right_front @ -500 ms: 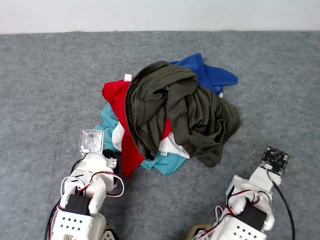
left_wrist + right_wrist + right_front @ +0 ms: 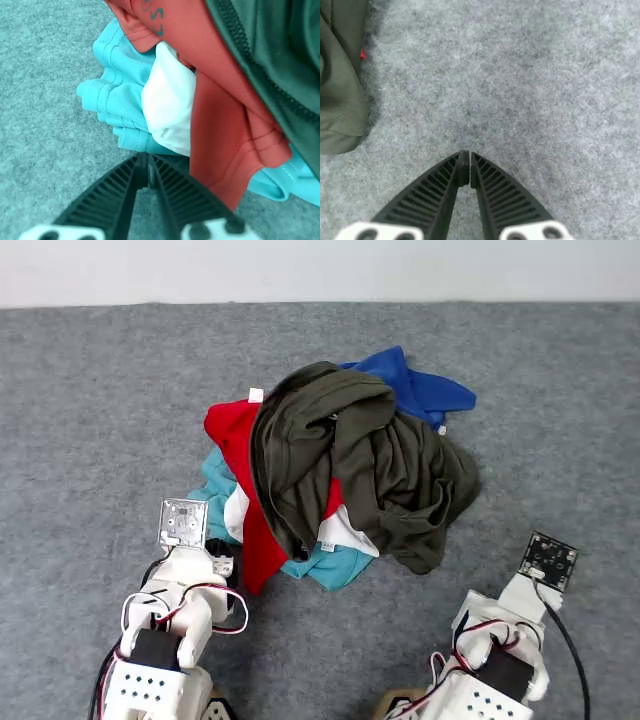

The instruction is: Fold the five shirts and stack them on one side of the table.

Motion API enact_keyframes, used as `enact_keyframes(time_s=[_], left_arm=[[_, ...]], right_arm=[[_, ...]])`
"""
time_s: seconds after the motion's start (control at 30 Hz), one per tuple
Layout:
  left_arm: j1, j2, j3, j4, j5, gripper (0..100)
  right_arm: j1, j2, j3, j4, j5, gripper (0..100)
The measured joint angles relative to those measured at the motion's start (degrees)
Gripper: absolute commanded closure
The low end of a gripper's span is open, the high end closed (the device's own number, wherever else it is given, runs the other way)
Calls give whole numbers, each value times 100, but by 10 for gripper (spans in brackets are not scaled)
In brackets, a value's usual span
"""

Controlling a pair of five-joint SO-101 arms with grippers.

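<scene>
The left end effector (image 2: 148, 170) is seen clenched, empty, just short of the crumpled teal mesh shirt (image 2: 212, 480). In the mid-counter heap, the red shirt (image 2: 230, 430) and the white shirt (image 2: 343, 531) are mostly buried under the dark olive shirt (image 2: 350, 460). The blue shirt (image 2: 420, 392) is half hidden behind. The right end effector (image 2: 470, 170) is clenched, empty, over the grey felt counter (image 2: 560, 420).

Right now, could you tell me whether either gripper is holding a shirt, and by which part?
Nothing is held. The left gripper is shut and empty beside the shirt pile; the right gripper is shut and empty over the table.
</scene>
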Motion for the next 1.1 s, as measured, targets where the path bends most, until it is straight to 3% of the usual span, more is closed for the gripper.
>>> enact_keyframes(time_s=[0.87,1.1], left_arm=[[0,0,0,0,0,985],[352,0,0,0,0,985]], right_arm=[[0,0,0,0,0,987],[0,0,0,0,0,987]])
